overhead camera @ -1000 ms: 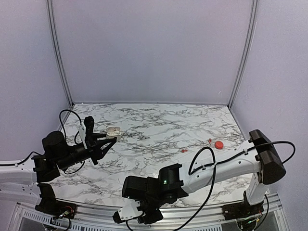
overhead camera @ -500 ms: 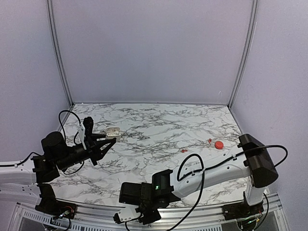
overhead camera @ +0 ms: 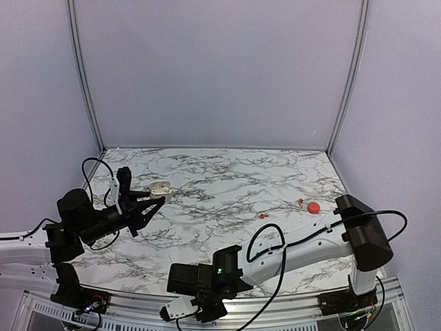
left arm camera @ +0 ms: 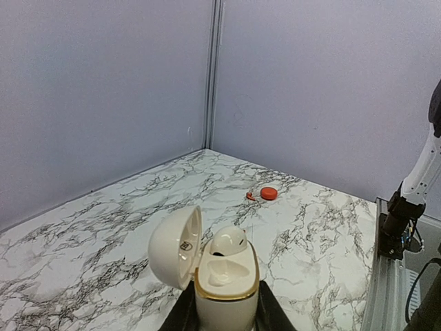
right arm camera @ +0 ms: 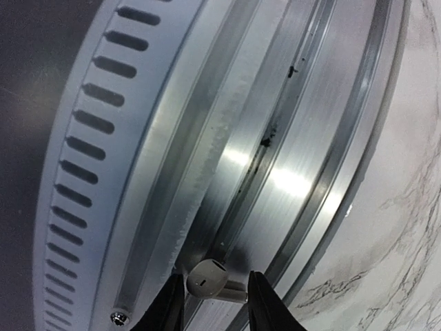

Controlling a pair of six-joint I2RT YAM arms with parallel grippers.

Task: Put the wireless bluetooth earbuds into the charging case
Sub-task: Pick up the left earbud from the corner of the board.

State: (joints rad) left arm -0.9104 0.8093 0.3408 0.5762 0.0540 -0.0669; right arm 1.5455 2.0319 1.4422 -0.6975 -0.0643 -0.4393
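While clamped narrow, grips with left gripper the white charging case at bottom centre, lid open, one white earbud seated inside. Pinches with right gripper a second white earbud over metal rail, bottom edge. Shows red earbuds near red round case, right of table.

In the left wrist view, the bottom edge is cutting off the base of the charging case and all but the tips of the left end effector clamping it. The right wrist view is cropping the right end effector pinching a white earbud; from above, that arm is hiding the earbud. The nearer red earbud and farther red earbud are showing as 2 specks, too small to make out.
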